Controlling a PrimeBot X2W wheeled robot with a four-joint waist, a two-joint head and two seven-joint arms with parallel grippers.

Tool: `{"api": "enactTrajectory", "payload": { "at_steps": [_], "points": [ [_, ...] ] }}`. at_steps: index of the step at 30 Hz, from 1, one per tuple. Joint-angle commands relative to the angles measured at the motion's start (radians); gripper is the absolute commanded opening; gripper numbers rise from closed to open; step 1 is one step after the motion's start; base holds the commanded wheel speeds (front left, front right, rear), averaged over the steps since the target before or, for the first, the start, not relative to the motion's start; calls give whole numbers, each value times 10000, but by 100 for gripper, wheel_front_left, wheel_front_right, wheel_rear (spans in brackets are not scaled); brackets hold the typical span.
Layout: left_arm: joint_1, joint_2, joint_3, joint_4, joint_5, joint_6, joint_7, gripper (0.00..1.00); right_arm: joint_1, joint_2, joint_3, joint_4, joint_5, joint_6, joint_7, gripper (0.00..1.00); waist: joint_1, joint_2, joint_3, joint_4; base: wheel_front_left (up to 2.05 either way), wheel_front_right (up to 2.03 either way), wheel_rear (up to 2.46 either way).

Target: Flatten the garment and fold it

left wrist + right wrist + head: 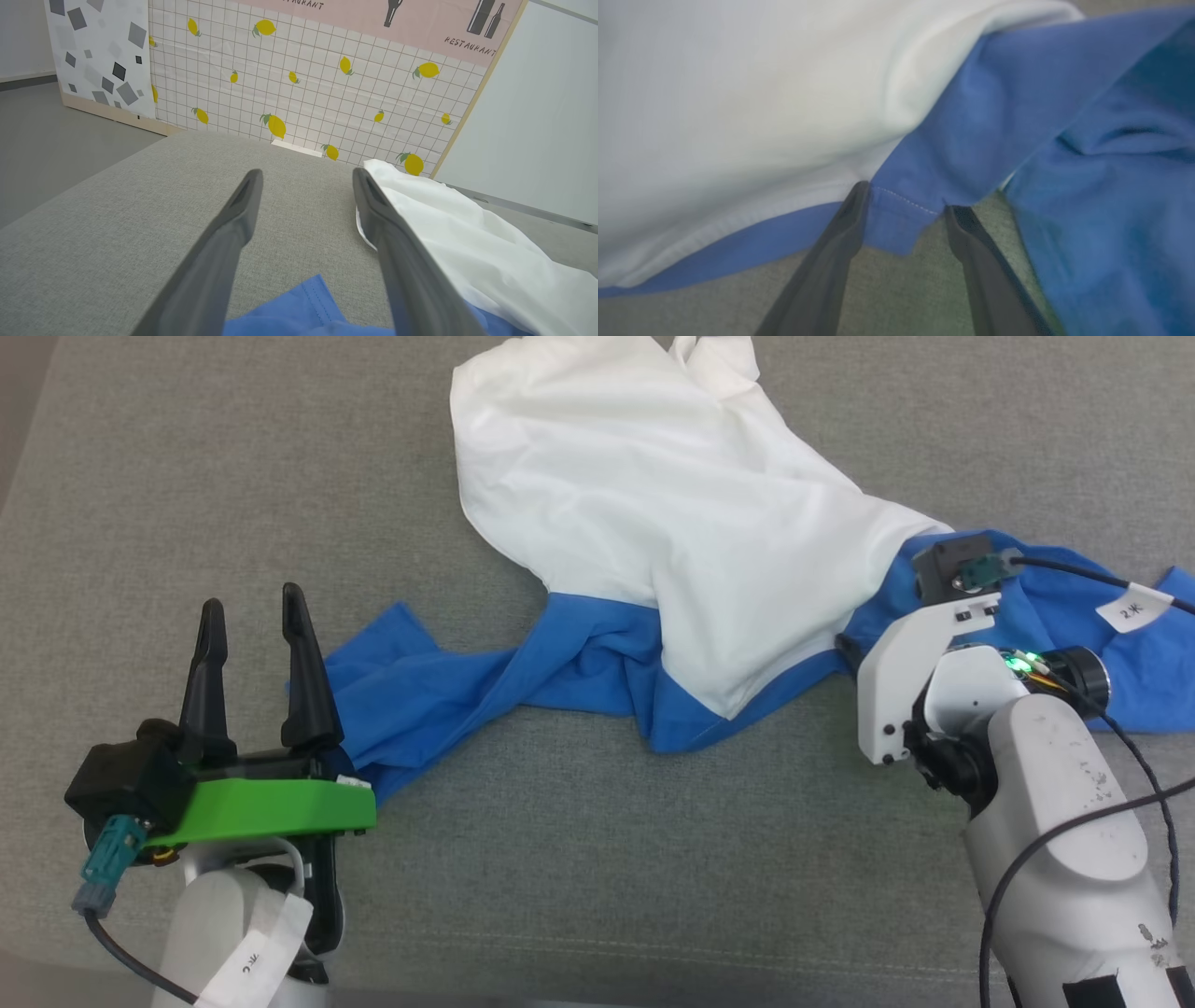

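A grey woven table (597,859) is partly covered by the garment (653,513), which is crumpled from its far middle to its right side, with a smooth white body and twisted blue sleeves. A lemon-printed gridded panel (303,93) is seen behind. The left gripper (252,602) fingers are spread and empty beside one sleeve end. The right gripper (906,200) fingers are parted around a stitched blue hem.

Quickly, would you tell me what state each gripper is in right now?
Left gripper: open, holding nothing.
Right gripper: open, astride the blue edge of the shirt, not clamped.
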Motion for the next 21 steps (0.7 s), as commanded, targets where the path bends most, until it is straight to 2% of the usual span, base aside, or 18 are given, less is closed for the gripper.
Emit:
{"api": "enactTrajectory", "payload": {
  "at_steps": [1,6,11,15,18,21],
  "points": [
    [-57,-46,6,38,17,-45,-37,100,440,43,110,165,-28,-15,355,0,0,0,-98,6,0,0,0],
    [131,-48,23,164,-64,38,-37,100,1596,43,137,-1432,605,-15,589,0,0,0,-470,-72,0,0,0],
    [374,-49,246,196,-28,74,-37,100,3736,43,-13,-4218,1116,-15,1275,0,0,0,-896,-351,0,0,0],
    [512,-50,360,211,-11,72,-37,100,5536,43,-405,-5787,1463,-15,1877,0,0,0,-1156,-520,0,0,0],
    [632,-50,398,193,-3,76,-37,100,6469,43,-686,-6158,1743,-15,2044,0,0,0,-1282,-643,0,0,0],
    [731,-50,315,282,-5,40,-37,100,7021,43,-813,-5948,2042,-15,1976,0,0,0,-1410,-721,0,0,0]
  ]
}}
